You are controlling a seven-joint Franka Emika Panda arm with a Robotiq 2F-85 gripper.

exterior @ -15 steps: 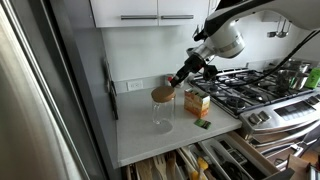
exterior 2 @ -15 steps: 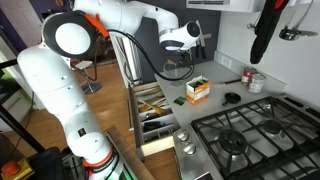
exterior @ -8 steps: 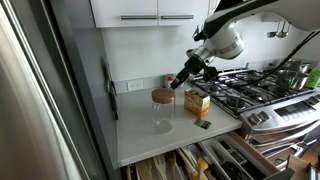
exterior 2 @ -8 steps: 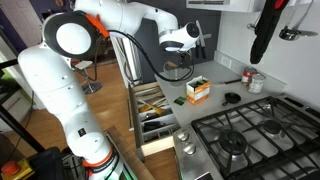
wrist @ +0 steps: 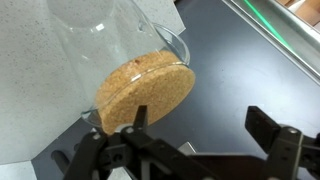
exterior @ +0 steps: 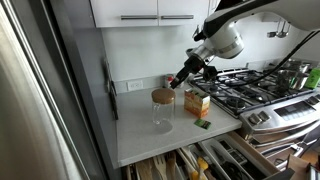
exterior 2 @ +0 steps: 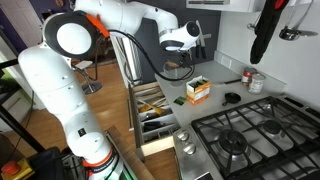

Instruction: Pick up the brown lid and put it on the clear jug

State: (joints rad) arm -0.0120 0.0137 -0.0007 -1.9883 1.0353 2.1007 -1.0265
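Note:
The brown lid (exterior: 162,96) is a round cork disc sitting on the mouth of the clear jug (exterior: 162,115) on the white counter. In the wrist view the lid (wrist: 146,90) fills the mouth of the jug (wrist: 110,40). My gripper (exterior: 178,80) hangs just above and beside the lid, apart from it. In the wrist view my gripper (wrist: 200,125) is open and empty, with one finger near the lid's edge. In an exterior view the gripper (exterior 2: 178,55) hides part of the jug.
An orange-and-white carton (exterior: 197,102) stands next to the jug, also seen in an exterior view (exterior 2: 198,91). A small dark packet (exterior: 203,124) lies on the counter. The gas stove (exterior: 245,92) is beside it. Drawers (exterior 2: 155,110) below stand open.
The lid was tilted at the gripper one second ago; it now sits flat on the jug. The gripper has barely moved.

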